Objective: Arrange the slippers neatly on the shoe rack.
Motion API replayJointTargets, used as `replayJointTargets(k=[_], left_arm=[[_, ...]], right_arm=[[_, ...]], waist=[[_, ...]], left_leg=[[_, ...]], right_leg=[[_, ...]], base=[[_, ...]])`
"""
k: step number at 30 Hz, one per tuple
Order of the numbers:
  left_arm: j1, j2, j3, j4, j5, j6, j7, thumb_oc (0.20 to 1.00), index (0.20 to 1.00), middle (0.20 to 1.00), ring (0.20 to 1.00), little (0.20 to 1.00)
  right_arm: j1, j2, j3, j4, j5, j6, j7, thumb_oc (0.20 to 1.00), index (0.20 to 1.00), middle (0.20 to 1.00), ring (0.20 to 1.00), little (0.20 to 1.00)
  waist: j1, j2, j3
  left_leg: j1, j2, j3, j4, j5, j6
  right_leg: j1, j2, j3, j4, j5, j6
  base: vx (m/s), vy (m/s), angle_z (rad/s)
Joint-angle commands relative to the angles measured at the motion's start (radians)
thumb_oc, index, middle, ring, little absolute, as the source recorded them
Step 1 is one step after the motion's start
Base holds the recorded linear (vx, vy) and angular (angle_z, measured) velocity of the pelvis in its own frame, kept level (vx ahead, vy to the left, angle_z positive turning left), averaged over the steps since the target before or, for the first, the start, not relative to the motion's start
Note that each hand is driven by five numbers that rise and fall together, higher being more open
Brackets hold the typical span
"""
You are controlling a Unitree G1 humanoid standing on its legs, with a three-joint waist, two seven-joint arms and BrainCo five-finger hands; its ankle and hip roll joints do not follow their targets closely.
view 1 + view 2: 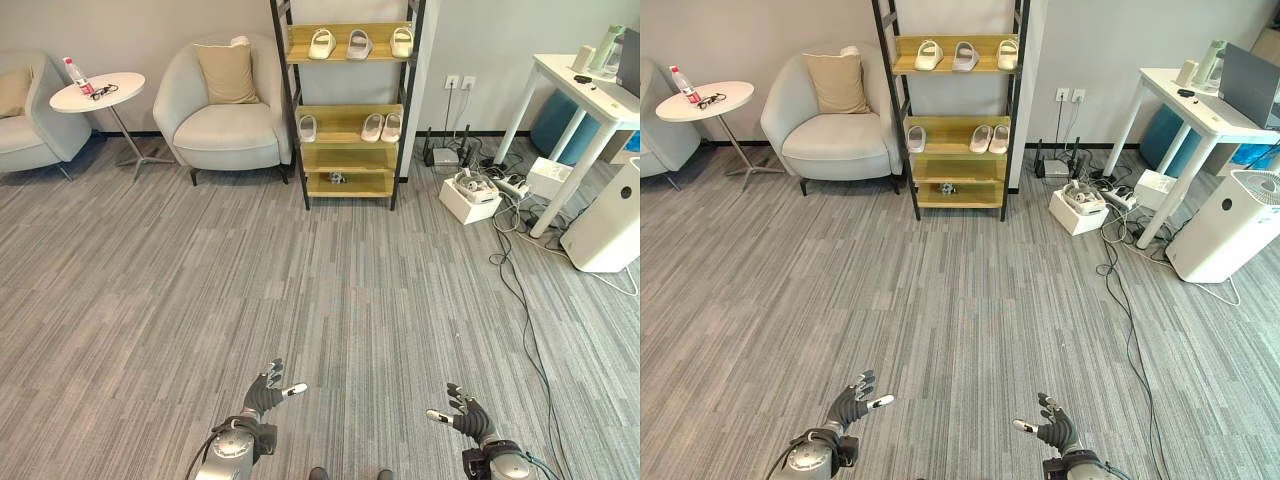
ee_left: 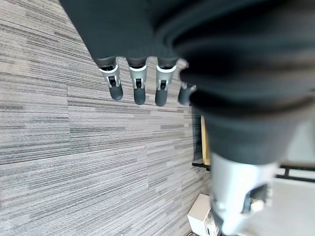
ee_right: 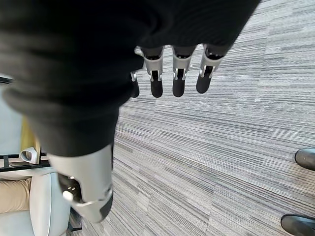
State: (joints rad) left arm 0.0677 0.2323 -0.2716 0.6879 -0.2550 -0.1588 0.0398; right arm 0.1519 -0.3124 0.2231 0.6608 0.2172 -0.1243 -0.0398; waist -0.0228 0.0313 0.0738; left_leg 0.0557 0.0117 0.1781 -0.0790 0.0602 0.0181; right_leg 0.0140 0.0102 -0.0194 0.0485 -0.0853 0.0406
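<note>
Left robot hand (image 1: 264, 396): dark ribbed cover over back and wrist, silver fingers (image 2: 114, 79) with dark rounded tips, small dark slots in the silver segments. Thumb (image 1: 293, 389) is pale silver with a dark tip. Silver-grey rounded forearm behind the wrist cover. Right robot hand (image 1: 467, 415): same build, dark cover, silver fingers (image 3: 179, 69), broad silver thumb housing with dark end.

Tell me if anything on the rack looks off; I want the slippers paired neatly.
On the rack's middle shelf, one slipper sits alone at the left, apart from the pair at the right. The top shelf holds three slippers, evenly spread. A small dark object lies on the bottom shelf; I cannot tell what.
</note>
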Motion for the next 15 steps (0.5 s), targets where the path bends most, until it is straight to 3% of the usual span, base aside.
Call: replayJointTargets(k=[1,11,14,15], left_arm=[[-0.045,0.013,0.027,0.017,0.011,-0.026,0.0,1.0,1.0,1.0,1.0,1.0],[-0.056,0.024,0.034,-0.024,0.005,-0.031,0.012,1.0,1.0,1.0,1.0,1.0],[-0.07,0.032,0.032,-0.051,-0.008,-0.035,0.013,1.0,1.0,1.0,1.0,1.0],[-0.073,0.036,0.031,-0.058,-0.002,-0.033,0.013,1.0,1.0,1.0,1.0,1.0]], right_arm=[[-0.026,0.009,0.013,-0.026,0.001,-0.033,-0.002,1.0,1.0,1.0,1.0,1.0],[-0.056,0.0,0.017,-0.03,-0.007,-0.028,-0.008,1.0,1.0,1.0,1.0,1.0],[-0.078,-0.002,0.01,-0.03,0.003,-0.038,-0.013,1.0,1.0,1.0,1.0,1.0],[-0.083,-0.001,0.012,-0.041,0.001,-0.039,-0.013,1.0,1.0,1.0,1.0,1.0]], waist=[[-0.011,-0.05,-0.006],[-0.001,-0.052,0.021],[0.001,-0.05,0.054],[-0.001,-0.05,0.072]], left_leg=[[0.031,-0.011,-0.031,-0.008,-0.066,-0.041],[0.01,-0.031,-0.034,-0.008,-0.069,-0.02],[-0.003,-0.041,-0.037,-0.005,-0.07,0.001],[0.003,-0.048,-0.036,0.004,-0.08,0.015]], right_leg=[[0.049,-0.088,0.006,-0.125,0.112,0.101],[0.002,-0.1,0.023,-0.06,0.1,0.113],[-0.075,-0.098,0.035,0.079,0.084,0.127],[-0.124,-0.104,0.037,0.194,0.112,0.142]], base=[[0.01,0.036,0.0],[0.01,0.062,-0.03],[-0.05,0.137,-0.07],[-0.01,0.139,-0.04]])
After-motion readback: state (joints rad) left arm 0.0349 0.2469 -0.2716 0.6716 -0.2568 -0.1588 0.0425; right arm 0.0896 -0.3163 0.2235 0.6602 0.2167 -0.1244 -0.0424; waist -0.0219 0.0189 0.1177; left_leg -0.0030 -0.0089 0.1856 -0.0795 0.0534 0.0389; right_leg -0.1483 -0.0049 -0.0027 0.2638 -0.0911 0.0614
